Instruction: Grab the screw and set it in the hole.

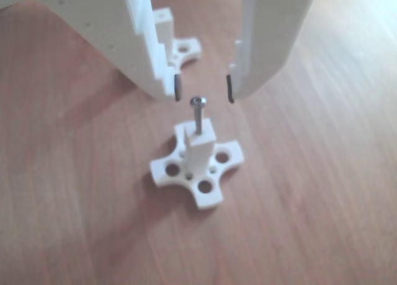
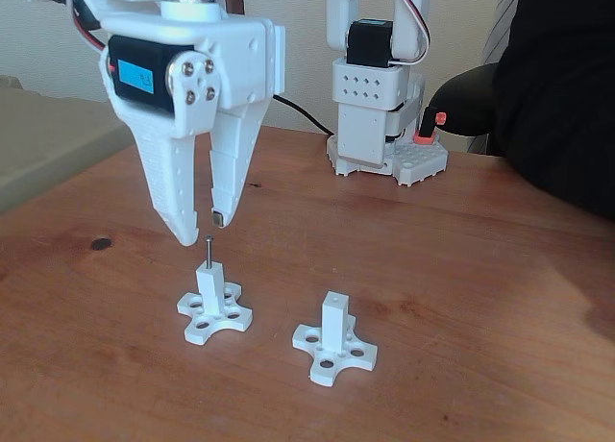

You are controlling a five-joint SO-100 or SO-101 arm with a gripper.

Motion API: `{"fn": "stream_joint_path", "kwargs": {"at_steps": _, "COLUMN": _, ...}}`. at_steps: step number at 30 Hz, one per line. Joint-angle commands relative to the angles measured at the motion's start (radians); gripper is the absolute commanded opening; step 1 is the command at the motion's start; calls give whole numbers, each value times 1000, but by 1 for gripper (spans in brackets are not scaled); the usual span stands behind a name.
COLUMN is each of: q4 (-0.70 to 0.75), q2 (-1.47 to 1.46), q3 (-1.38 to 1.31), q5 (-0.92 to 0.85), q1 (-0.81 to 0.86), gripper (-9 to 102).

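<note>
The thin dark screw (image 1: 198, 114) stands upright in the hole at the top of a white square post (image 1: 201, 150) on a cross-shaped base. In the fixed view the screw (image 2: 209, 251) rises from the left fixture's post (image 2: 210, 286). My gripper (image 1: 203, 88) hangs open just above it, one white finger on each side of the screw head, touching nothing. From the fixed view, the gripper (image 2: 203, 229) sits directly over the screw. A second, similar fixture (image 2: 333, 339) stands to the right with its post's hole (image 2: 333, 296) bare.
The arm's white base (image 2: 377, 125) stands at the back of the wooden table. A person's dark sleeve (image 2: 567, 86) sits at the right edge. A dark knot (image 2: 100, 243) marks the wood at left. Behind my fingers in the other view lies the second fixture (image 1: 180, 46).
</note>
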Motion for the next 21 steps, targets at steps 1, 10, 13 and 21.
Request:
{"fn": "stream_joint_path", "kwargs": {"at_steps": 1, "q4": 6, "q2": 21, "q3": -52, "q5": -12, "q1": -11, "gripper": 9}}
{"fn": "stream_joint_path", "kwargs": {"at_steps": 10, "q4": 5, "q2": 17, "q3": -49, "q5": -15, "q1": -9, "gripper": 9}}
{"fn": "stream_joint_path", "kwargs": {"at_steps": 13, "q4": 3, "q2": 14, "q3": -48, "q5": -15, "q1": -8, "gripper": 9}}
{"fn": "stream_joint_path", "kwargs": {"at_steps": 21, "q4": -5, "q2": 5, "q3": -43, "q5": -15, "q1": -9, "gripper": 9}}
